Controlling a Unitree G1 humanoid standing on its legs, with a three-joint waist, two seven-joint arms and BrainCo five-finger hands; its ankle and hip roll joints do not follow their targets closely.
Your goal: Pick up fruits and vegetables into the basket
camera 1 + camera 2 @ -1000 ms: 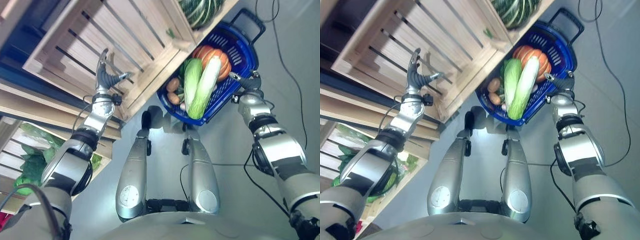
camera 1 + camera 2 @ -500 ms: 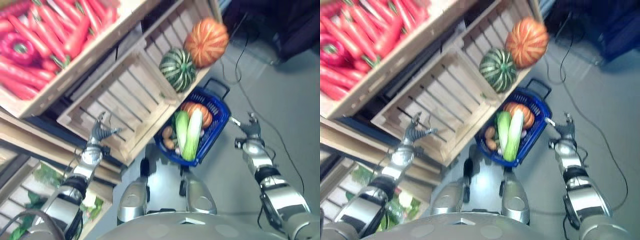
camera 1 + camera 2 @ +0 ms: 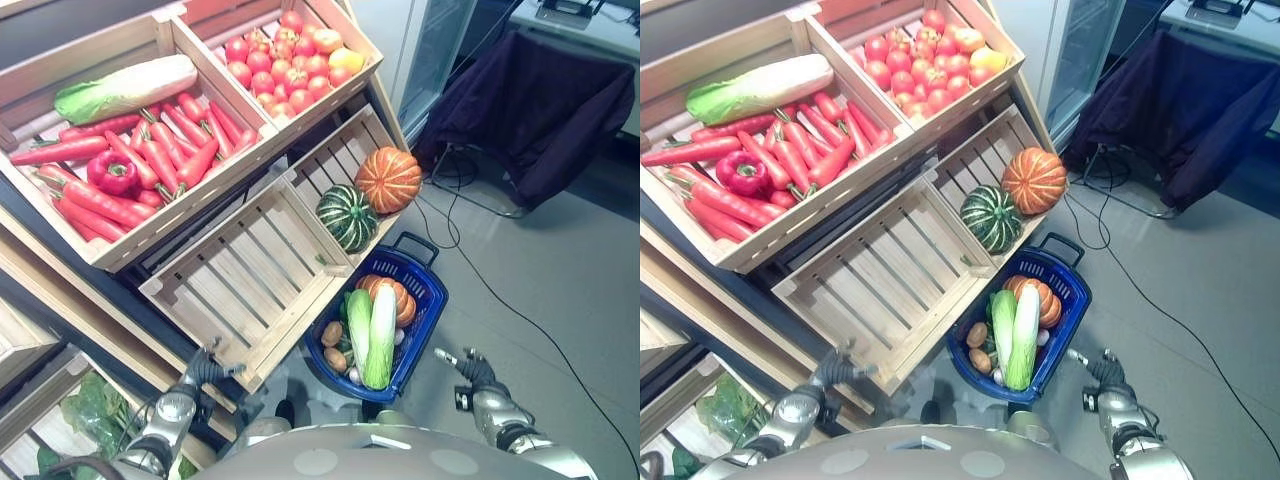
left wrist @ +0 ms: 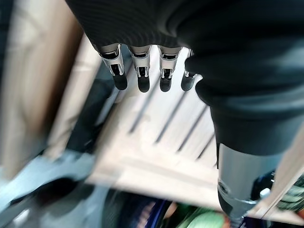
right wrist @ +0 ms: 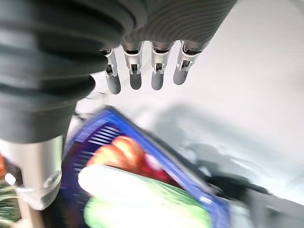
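The left hand point(image 3: 203, 367) sits low in the left eye view, fingers straight and relaxed, holding nothing, just below the front edge of the empty crate point(image 3: 250, 285). The right hand point(image 3: 470, 370) hovers over bare floor point(image 3: 560, 290) beside the blue basket point(image 3: 425, 300), also loose and empty. The basket holds an orange pumpkin point(image 3: 388, 295), two cabbages point(image 3: 370, 330) and potatoes point(image 3: 332, 345). A green squash point(image 3: 347, 217) and another pumpkin point(image 3: 388, 180) rest in the crate above it.

In the right eye view, carrots point(image 3: 790, 155), a red pepper point(image 3: 743, 172) and tomatoes point(image 3: 925, 62) fill the upper crates.

The left wrist view shows straight fingers point(image 4: 140, 71) over wooden slats point(image 4: 161, 123).

The right wrist view shows straight fingers point(image 5: 142, 71) above the basket's rim point(image 5: 156, 152), open floor beyond.
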